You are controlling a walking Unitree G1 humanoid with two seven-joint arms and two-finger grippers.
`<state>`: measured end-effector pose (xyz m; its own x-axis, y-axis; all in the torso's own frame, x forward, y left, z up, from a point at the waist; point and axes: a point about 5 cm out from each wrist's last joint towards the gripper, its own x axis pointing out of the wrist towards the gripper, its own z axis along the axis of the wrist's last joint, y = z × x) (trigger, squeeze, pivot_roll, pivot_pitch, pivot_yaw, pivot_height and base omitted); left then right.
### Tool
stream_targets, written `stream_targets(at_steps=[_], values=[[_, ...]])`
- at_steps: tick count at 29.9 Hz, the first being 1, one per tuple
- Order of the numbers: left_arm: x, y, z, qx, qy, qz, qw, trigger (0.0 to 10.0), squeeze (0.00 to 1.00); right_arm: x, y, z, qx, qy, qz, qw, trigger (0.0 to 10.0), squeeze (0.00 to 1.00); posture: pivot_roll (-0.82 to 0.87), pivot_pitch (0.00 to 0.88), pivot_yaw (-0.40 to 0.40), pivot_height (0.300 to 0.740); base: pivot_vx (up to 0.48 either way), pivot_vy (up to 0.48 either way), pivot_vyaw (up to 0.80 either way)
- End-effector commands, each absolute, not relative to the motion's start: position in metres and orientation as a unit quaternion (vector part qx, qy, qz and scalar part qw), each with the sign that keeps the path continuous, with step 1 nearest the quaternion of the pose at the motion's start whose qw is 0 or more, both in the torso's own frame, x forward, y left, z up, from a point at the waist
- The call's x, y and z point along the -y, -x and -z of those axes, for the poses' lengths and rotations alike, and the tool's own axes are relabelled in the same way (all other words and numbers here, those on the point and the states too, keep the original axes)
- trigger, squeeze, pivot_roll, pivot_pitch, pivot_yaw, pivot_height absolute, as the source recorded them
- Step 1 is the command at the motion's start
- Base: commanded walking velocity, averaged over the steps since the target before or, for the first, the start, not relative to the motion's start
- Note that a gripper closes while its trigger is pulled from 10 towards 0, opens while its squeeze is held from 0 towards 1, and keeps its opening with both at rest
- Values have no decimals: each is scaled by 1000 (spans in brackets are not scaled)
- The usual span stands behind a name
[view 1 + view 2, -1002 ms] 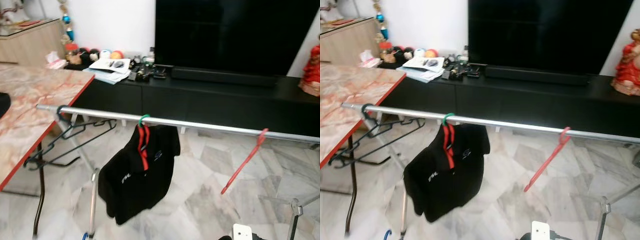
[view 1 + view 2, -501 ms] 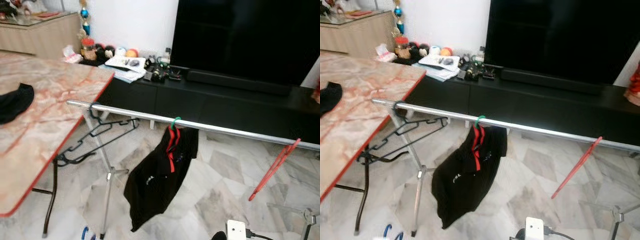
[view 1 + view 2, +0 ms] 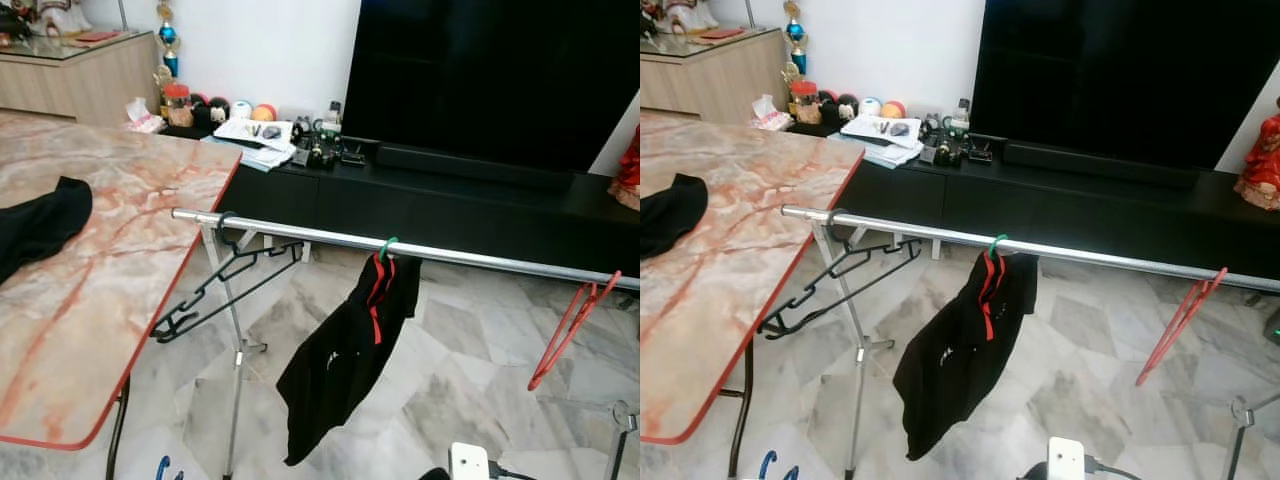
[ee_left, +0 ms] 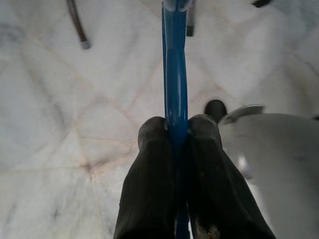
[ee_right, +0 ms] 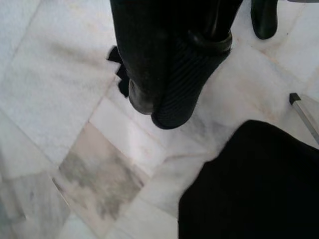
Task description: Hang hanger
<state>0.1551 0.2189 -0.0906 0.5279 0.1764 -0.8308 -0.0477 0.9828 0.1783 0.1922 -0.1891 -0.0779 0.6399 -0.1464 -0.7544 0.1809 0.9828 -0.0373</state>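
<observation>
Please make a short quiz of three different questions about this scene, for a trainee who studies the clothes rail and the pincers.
1. True or false: the left pincer is shut on a blue hanger.
2. What hangs at the middle of the silver rail?
A. a white towel
B. a black shirt on a green-hooked hanger
C. nothing
3. Fill the blank: the empty hanger near the rail's right end is ____ in colour.

Key:
1. True.
2. B, the black shirt hangs there.
3. Red: the red hanger.

Blk cloth (image 3: 40, 225) on marble table (image 3: 120, 300); TV (image 3: 490, 80) behind.
</observation>
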Motion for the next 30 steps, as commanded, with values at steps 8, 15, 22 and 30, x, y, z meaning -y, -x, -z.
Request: stream_targets(at_steps=[8,15,22,30], values=[[-214,-157,91,-481,-69,-48,872,10000,0,195,-195,75,-406,-15,100,908,10000,0,145,0,-79,740,0,0,0],[-215,-155,92,-486,-69,-47,870,10000,0,195,-194,76,-405,-17,101,908,10000,0,148,0,-77,740,-103,0,0],[-217,-151,93,-491,-71,-46,867,10000,0,194,-192,77,-409,-18,101,907,10000,0,146,0,-72,740,-247,0,0],[-217,-149,93,-493,-71,-45,866,10000,0,194,-191,77,-411,-18,102,906,10000,0,146,0,-70,740,-269,0,0]])
